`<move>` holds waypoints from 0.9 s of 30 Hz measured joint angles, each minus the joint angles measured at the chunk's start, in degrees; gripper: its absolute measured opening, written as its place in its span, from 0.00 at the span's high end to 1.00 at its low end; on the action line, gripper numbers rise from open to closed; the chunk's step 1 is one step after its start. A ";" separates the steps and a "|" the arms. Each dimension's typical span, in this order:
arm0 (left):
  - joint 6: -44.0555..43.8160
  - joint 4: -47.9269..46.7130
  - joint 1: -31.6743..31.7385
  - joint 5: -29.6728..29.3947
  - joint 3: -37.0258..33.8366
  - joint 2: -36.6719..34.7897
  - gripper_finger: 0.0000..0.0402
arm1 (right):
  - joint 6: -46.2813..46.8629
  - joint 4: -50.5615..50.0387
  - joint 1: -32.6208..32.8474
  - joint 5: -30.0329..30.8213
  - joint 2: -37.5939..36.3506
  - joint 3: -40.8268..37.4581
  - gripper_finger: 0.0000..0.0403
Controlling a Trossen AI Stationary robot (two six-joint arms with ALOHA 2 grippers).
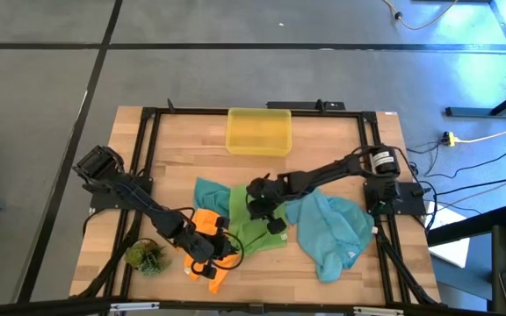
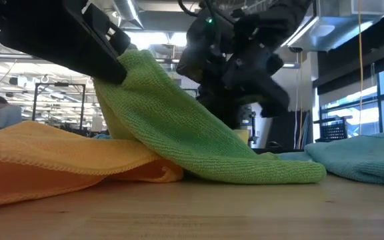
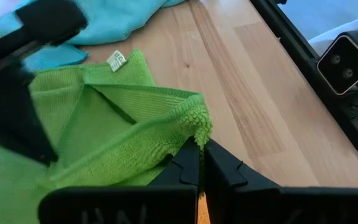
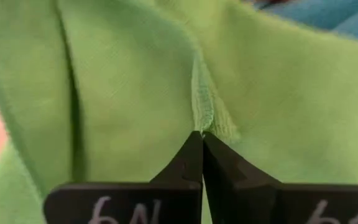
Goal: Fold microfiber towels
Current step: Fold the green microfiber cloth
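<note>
Green towel (image 1: 255, 230) lies crumpled at table centre, overlapping the orange towel (image 1: 211, 221) at its 9 o'clock. Left gripper (image 3: 199, 144) is clamped on a lifted corner of the green towel; right gripper (image 4: 202, 133) pinches a fold of it. Light blue towel (image 1: 330, 230) sits at 3 o'clock.

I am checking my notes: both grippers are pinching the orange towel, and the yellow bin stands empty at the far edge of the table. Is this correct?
Not quite. Both grippers, left and right, pinch the green towel, not the orange towel; both wrist views show it. The yellow bin is as you say.
</note>
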 joint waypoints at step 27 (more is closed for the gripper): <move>-1.83 -2.28 -1.54 -0.39 -0.01 0.02 1.00 | 24.07 -17.19 26.54 11.80 -15.01 -5.22 1.00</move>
